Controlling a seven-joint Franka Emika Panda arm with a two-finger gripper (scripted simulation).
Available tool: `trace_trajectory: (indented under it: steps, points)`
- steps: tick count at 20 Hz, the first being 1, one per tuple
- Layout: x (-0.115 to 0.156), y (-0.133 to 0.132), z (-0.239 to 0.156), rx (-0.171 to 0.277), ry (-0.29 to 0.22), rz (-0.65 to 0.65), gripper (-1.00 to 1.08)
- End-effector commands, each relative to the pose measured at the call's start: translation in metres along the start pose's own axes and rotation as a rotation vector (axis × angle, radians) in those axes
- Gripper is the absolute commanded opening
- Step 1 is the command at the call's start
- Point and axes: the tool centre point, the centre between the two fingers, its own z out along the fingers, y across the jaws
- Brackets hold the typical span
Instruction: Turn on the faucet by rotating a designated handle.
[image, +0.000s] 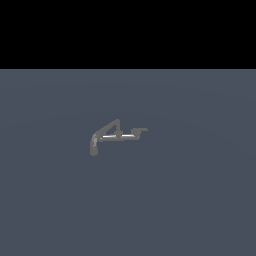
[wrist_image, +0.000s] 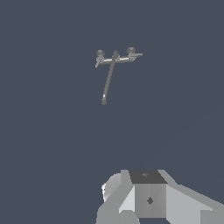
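The small grey metal faucet (image: 116, 136) is the only thing standing on the flat slate-grey desk (image: 200, 200), and bare surface lies open on every side of it. Its long angled spout pipe (image: 104, 132) reaches out toward the exterior view's left and ends in a downturned nozzle (image: 93, 149), so that side is the most crowded. The pale straight crossbar (image: 119, 136) spans the middle. The tiny dark-grey flat-topped handle (image: 140, 130) juts at the exterior view's right end, with nothing beside or above it. In the wrist view the faucet (wrist_image: 114, 59) sits well apart from the pale grey blocky robot part (wrist_image: 148, 197) at the frame edge, with only bare desk between.
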Motion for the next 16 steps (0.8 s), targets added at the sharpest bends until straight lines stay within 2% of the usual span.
trace_trajectory:
  steps: [1, 9, 16]
  points:
    - [0.000, 0.000, 0.000, 0.000, 0.000, 0.000, -1.00]
    - [0.007, -0.005, 0.011, -0.001, 0.001, 0.037, -1.00]
    - [0.027, -0.016, 0.037, -0.004, 0.002, 0.132, -1.00]
